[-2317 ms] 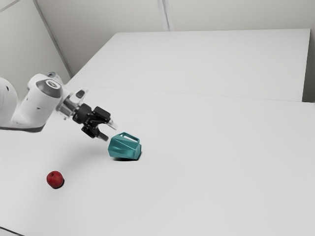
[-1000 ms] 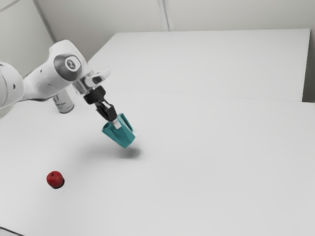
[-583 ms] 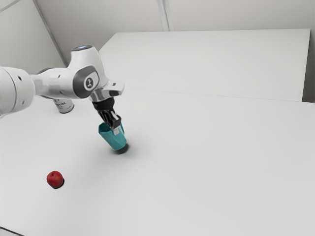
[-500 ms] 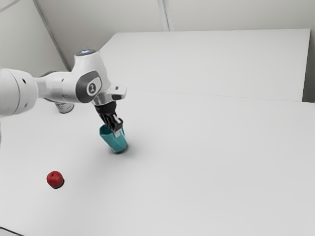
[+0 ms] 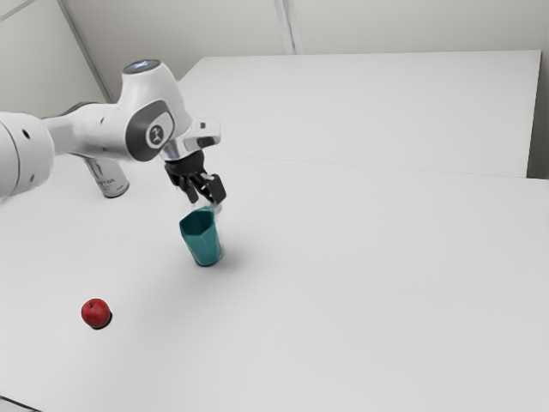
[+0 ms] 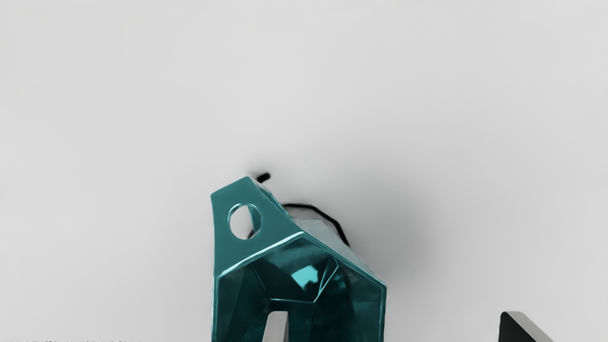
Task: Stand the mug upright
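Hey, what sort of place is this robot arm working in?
Probably a bare robot test area, simulated: a robot arm reaches over a broad white table holding a teal mug and a small red fruit, with plain pale walls behind.

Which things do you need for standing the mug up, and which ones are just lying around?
For the job:
teal mug
my open gripper, at the mug's rim

Just there:
red apple
white can behind my arm
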Robot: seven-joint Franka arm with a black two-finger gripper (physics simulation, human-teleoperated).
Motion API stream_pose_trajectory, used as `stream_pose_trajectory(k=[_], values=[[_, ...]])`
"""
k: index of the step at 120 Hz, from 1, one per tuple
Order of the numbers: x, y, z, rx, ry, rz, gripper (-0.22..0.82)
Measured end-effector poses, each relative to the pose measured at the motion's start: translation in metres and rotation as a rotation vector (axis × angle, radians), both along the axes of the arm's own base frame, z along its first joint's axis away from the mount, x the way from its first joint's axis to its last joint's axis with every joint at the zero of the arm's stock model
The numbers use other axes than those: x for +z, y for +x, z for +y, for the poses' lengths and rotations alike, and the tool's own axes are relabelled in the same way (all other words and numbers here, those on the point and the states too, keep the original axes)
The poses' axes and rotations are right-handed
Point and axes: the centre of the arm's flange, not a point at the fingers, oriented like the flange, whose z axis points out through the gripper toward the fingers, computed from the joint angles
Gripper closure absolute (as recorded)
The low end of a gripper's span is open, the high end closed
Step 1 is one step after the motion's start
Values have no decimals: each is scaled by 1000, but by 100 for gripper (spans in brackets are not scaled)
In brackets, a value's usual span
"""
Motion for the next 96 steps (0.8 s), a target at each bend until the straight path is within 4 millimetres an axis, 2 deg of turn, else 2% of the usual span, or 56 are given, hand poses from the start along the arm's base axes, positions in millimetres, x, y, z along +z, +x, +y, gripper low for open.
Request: stream_pose_trajectory(k=[24, 37, 62, 96], values=[[87, 15, 3, 45, -32, -42, 5], [117, 13, 3, 57, -37, -36, 3], [149, -10, -4, 65, -31, -7, 1], [149, -17, -5, 78, -31, 35, 0]])
